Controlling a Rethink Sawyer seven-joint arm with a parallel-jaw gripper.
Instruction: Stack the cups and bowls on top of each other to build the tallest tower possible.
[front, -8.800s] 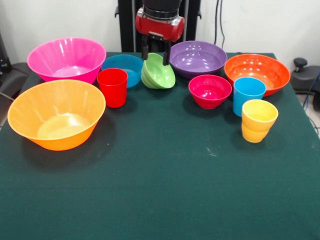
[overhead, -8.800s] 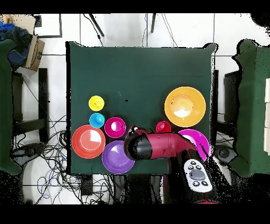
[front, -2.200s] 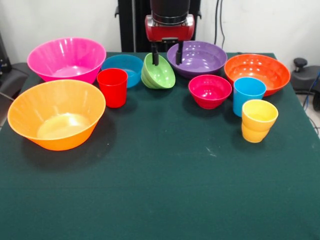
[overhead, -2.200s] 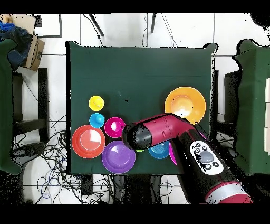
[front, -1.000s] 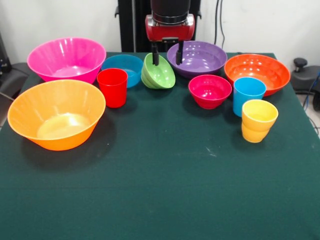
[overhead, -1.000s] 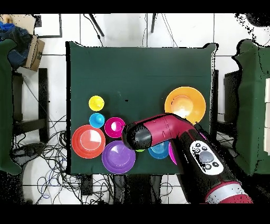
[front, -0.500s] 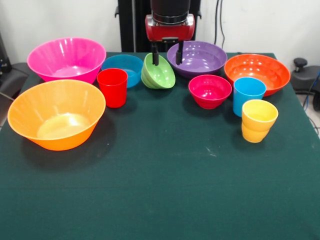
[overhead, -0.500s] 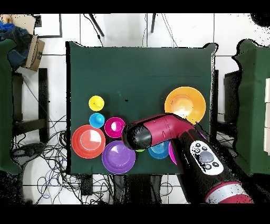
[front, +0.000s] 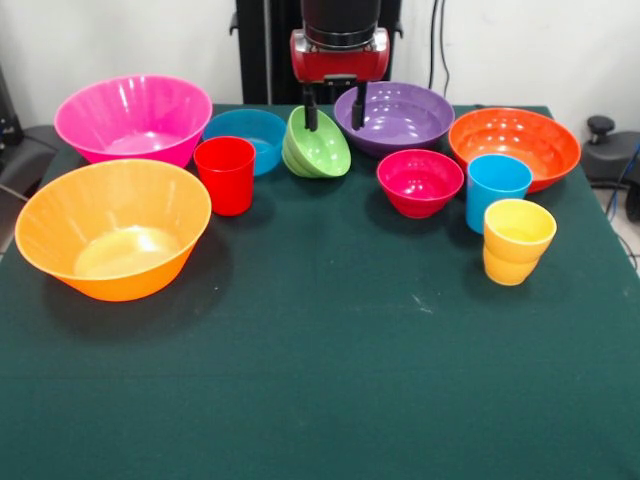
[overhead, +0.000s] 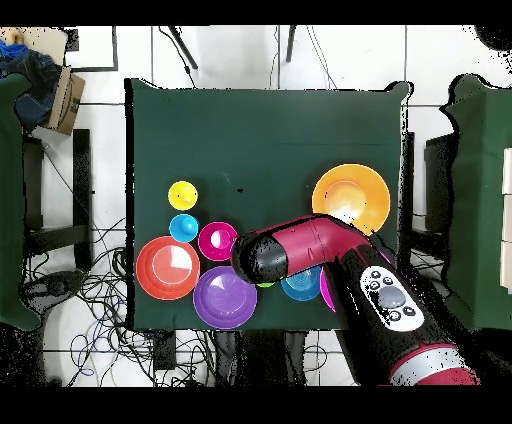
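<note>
Ten pieces unstacked on the green cloth surface (front: 330, 380). We see the glossy green plastic small bowl (front: 318, 145) tilted beside the blue small bowl (front: 247, 136); tool (front: 334, 110) open, one finger above its rim.

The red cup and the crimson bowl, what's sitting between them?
In the front view, only bare green tablecloth lies straight between the red cup and the crimson bowl; the tilted green bowl sits slightly farther back.

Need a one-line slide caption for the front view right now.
Open hand hovers above the tilted green bowl; the other bowls and cups sit unstacked on the green table.
</note>
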